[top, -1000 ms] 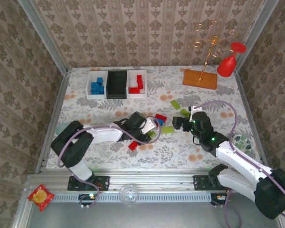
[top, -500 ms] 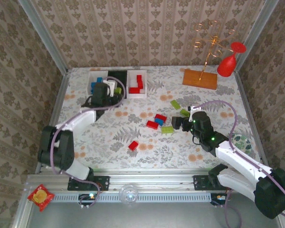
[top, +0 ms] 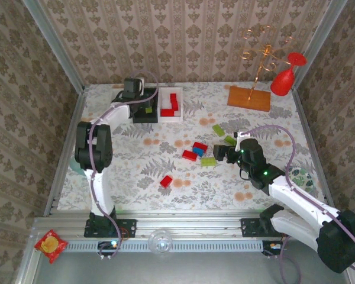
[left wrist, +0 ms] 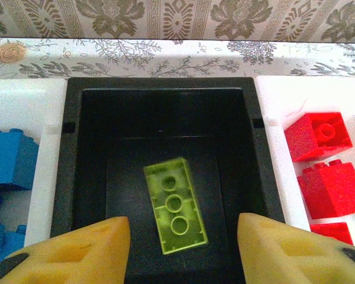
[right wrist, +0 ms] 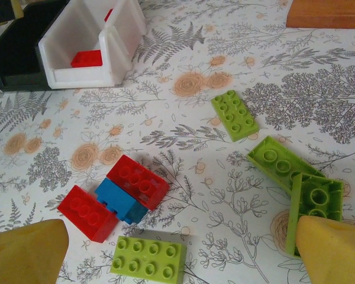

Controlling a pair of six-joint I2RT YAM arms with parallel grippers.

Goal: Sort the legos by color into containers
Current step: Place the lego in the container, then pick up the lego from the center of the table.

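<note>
Step in hand: drop-off at the bins. Left jaws hang over the black square plastic bin [left wrist: 160,86], the middle one of three. Their yellow fingertips [left wrist: 77,251] stand part-way apart and grip nothing. One lime green flat plastic brick [left wrist: 174,207] lies free on the bin floor, touching neither fingertip. Delivery looks complete.

Right jaws hover well above the loose cluster mid-table, spread wide and empty. Another lime brick [right wrist: 313,201] lies just beside one yellow pad [right wrist: 334,248].

Next, as I judge it: left jaws must lift clear of the bin wall and swing back to the cluster. Right jaws need to centre on a single brick. The red, blue and red trio is touching, so a lime one is the cleaner pick, bound for the black bin.

Counts:
- Bins: three, namely white left bin [left wrist: 47,118], black, white right bin [left wrist: 272,100]
- Loose on the floral-print table [top: 130,171]: four lime, three red (lone red brick [top: 165,181] well apart), one blue brick [right wrist: 121,201]
- Binned: one lime; at least three red cube bricks [left wrist: 316,136] in the right bin; blue binned bricks [left wrist: 9,160] in the left bin, number unclear
</note>
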